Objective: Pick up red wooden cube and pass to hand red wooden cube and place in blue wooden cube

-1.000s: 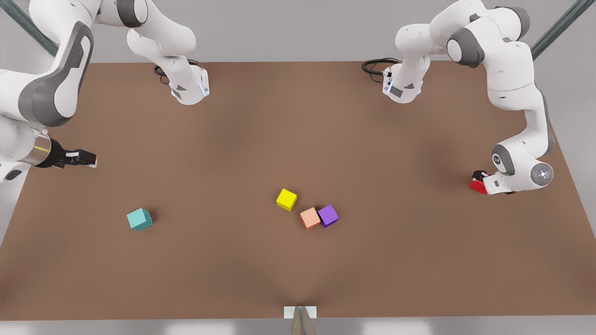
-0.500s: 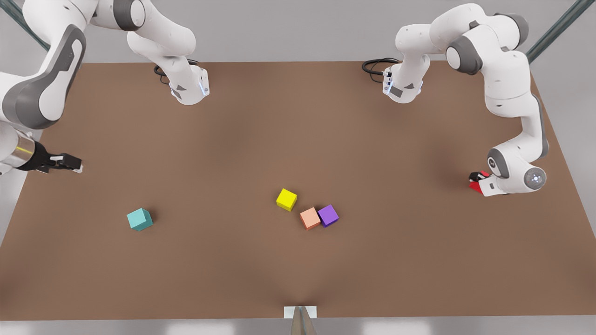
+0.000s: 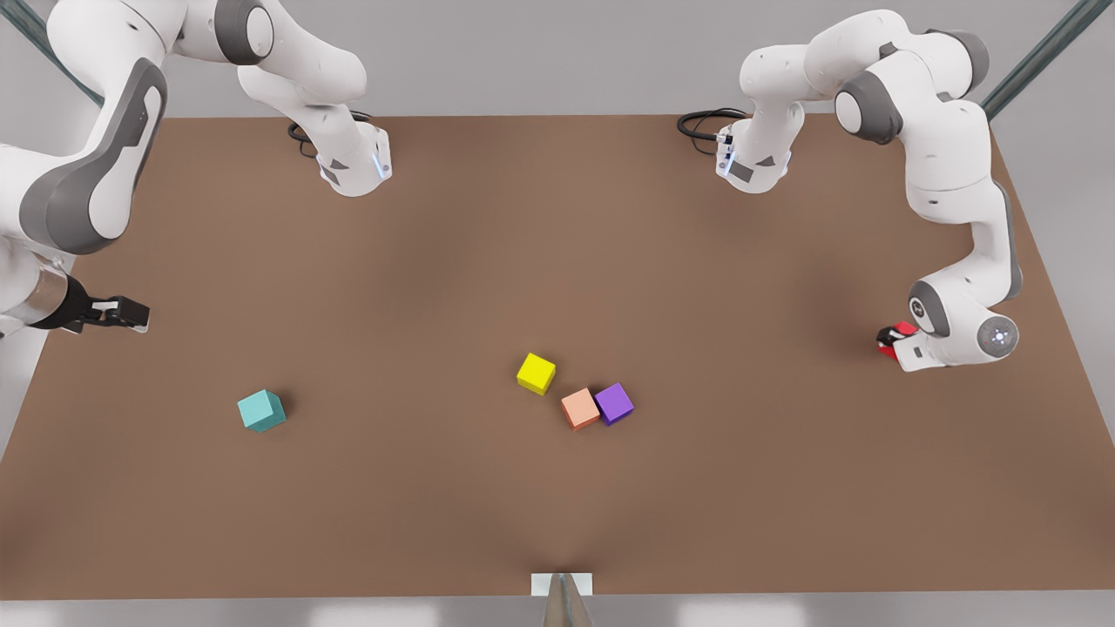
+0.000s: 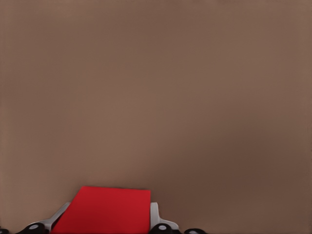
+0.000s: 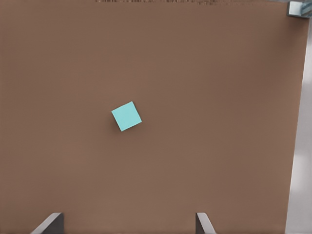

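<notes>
The red wooden cube (image 3: 886, 340) is near the table's edge at the front view's right, and my left gripper (image 3: 892, 338) is shut on it. In the left wrist view the red wooden cube (image 4: 105, 209) sits between the two fingers (image 4: 155, 218), above bare brown table. The blue wooden cube (image 3: 261, 410), teal in colour, rests on the table at the front view's lower left. My right gripper (image 3: 129, 314) hovers open by the edge at the front view's left, up and left of it. The right wrist view looks down on the blue wooden cube (image 5: 126, 116) beyond the spread fingers (image 5: 49, 222).
A yellow cube (image 3: 536, 373), a salmon-orange cube (image 3: 580, 408) and a purple cube (image 3: 614, 403) cluster at the table's middle, the last two touching. A white marker (image 3: 562, 583) sits at the front edge. Both arm bases stand at the back.
The left gripper with the red cube has shifted slightly down in the front view. The right gripper has drawn back toward the front view's left edge and a little lower.
</notes>
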Robot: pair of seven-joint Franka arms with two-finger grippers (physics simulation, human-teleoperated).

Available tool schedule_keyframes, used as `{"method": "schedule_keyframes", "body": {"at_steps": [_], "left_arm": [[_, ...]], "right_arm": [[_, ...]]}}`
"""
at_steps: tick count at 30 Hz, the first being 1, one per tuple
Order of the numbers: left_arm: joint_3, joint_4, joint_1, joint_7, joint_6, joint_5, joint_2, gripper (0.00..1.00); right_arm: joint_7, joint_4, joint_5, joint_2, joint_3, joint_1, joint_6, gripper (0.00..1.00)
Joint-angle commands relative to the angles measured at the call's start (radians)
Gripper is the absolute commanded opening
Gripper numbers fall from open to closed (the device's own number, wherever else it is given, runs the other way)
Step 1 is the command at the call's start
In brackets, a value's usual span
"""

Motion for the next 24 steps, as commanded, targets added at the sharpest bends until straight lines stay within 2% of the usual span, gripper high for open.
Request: {"method": "schedule_keyframes", "body": {"at_steps": [1,4,6,9,11,12,15,16,17,20,22,23,24], "left_arm": [[-0.004,0.006,0.0,-0.024,-0.036,-0.003,-0.014,0.75],[-0.026,0.064,0.0,-0.11,-0.178,-0.004,-0.023,0.75],[-0.027,0.064,-0.002,-0.124,-0.189,-0.006,-0.027,0.75],[-0.128,0.188,-0.022,-0.336,-0.428,-0.19,-0.043,0.75],[-0.297,0.43,-0.025,-0.633,-0.698,-0.299,0.006,0.75],[-0.401,0.553,-0.025,-0.731,-0.754,-0.344,0.054,0.75],[-0.66,0.841,-0.023,-0.883,-0.732,-0.627,0.29,0.75],[-0.742,0.855,-0.025,-0.929,-0.642,-0.697,0.322,0.75],[-0.828,0.855,-0.043,-1.006,-0.472,-0.731,0.357,0.75],[-0.882,0.854,-0.078,-1.201,-0.338,-0.83,0.374,0.75],[-0.883,0.854,-0.126,-1.328,-0.222,-0.831,0.381,0.74],[-0.897,0.854,-0.134,-1.35,-0.186,-0.831,0.391,0.73],[-0.918,0.857,-0.134,-1.36,-0.151,-0.831,0.402,0.73]], "right_arm": [[-0.006,0.001,0.002,0.0,0.0,0.0,0.002,1.0],[-0.005,0.001,0.002,0.0,0.0,0.0,0.002,1.0],[-0.005,0.001,0.002,0.0,0.001,0.0,0.002,1.0],[-0.006,-0.001,0.002,0.0,0.001,0.0,0.002,1.0],[-0.008,0.001,0.002,0.004,0.001,0.0,0.002,1.0],[-0.008,0.001,0.003,0.004,0.001,0.0,0.002,1.0],[-0.006,0.001,0.034,0.004,0.001,-0.003,0.002,1.0],[-0.006,0.001,0.037,0.003,0.0,-0.003,0.001,1.0],[-0.006,0.001,0.039,0.004,0.0,-0.003,-0.002,1.0],[-0.003,-0.001,0.046,0.007,0.003,0.0,0.002,1.0],[-0.017,-0.002,0.394,0.075,0.003,-0.002,0.019,1.0],[-0.191,-0.007,0.619,0.174,0.004,-0.012,0.007,1.0],[-0.587,-0.033,0.846,0.297,0.004,-0.018,-0.049,1.0]]}}
